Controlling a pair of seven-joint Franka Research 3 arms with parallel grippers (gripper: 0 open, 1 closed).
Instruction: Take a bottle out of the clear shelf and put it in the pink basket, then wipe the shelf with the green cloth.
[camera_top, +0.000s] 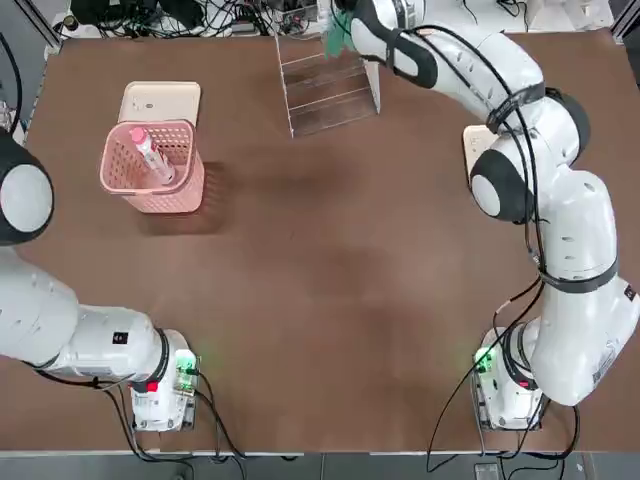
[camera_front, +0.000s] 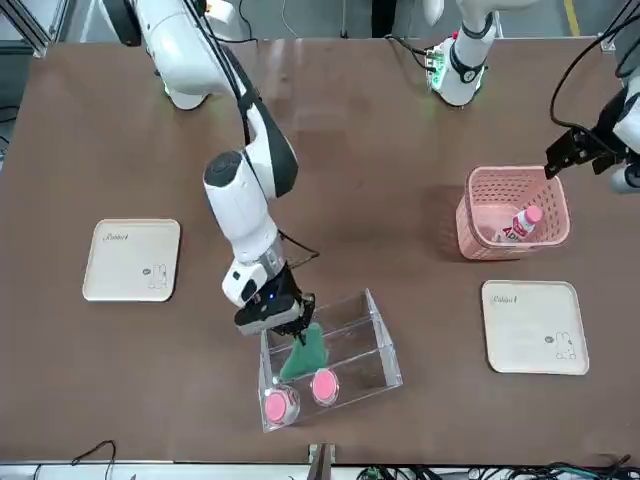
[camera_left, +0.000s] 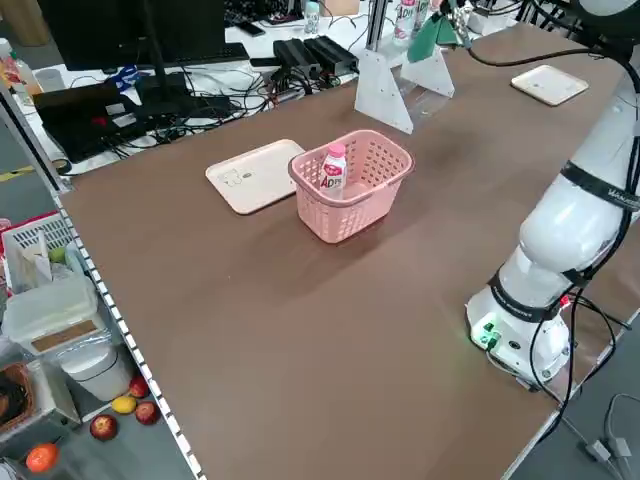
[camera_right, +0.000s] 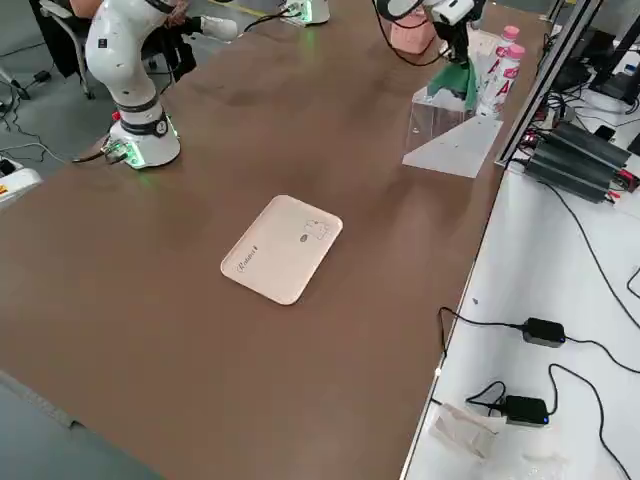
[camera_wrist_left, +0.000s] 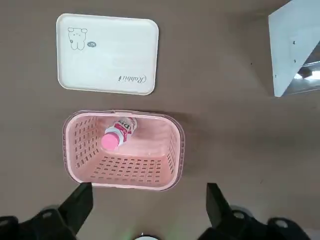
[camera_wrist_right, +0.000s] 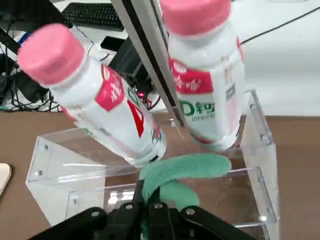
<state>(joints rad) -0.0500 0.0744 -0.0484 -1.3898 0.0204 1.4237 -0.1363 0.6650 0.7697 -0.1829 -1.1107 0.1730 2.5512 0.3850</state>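
My right gripper (camera_wrist_right: 148, 206) pinches the soft green cloth (camera_wrist_right: 182, 172) inside the clear acrylic shelf (camera_wrist_right: 260, 150). Left gripper (camera_wrist_left: 145, 210) hangs open above the latticed pink basket (camera_wrist_left: 170, 150) on the brown desk (camera_top: 330, 270).

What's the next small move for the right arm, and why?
Probably sweep the green cloth sideways along the shelf tier. The right gripper is shut on the cloth and holds it down inside the shelf beside the two bottles left there, and one bottle already lies in the basket, so wiping is what remains. The left gripper hangs open above the basket.
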